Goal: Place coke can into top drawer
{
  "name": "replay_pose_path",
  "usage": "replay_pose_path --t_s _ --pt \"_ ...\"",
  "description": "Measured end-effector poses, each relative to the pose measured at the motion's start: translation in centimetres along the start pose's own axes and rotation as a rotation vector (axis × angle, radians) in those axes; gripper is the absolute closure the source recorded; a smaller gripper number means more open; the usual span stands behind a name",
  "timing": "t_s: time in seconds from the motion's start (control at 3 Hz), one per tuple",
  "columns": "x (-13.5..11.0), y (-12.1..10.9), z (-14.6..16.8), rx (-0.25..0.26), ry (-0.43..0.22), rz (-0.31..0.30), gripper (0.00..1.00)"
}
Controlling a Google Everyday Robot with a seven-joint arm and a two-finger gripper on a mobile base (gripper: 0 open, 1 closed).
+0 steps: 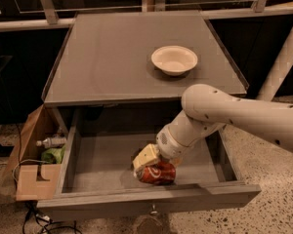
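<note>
While the gripper [147,159] reaches down inside the open top drawer [151,202], the coke can [157,174] lies on its side on the drawer's floor, close behind the drawer's front panel and touching the gripper's tip. Whether the gripper is clamped on the can or has already let go, I cannot tell. I judge the can light, thin-walled and easily dented, smooth and apt to roll. It is best held across the middle of its round body with gentle pressure. A white bowl [174,60] sits on the cabinet top above the drawer.
</note>
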State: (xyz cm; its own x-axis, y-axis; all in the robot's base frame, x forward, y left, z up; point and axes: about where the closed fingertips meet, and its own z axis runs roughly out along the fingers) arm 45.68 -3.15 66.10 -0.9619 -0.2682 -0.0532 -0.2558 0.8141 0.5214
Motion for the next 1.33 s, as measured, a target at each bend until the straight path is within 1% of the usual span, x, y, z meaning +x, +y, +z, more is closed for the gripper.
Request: replay_pose_path --t_s 0.33,0.67,1.0,1.33 --pt "-0.1 0.2 -0.5 0.080 -0.048 0.038 1.00" --pt "-0.3 0.4 -0.5 0.074 -0.045 0.044 1.00" --pt "-1.5 0.2 -0.5 0.118 -0.076 0.069 1.00" --pt "-2.6 -0.3 -0.5 0.151 -0.110 0.131 1.00"
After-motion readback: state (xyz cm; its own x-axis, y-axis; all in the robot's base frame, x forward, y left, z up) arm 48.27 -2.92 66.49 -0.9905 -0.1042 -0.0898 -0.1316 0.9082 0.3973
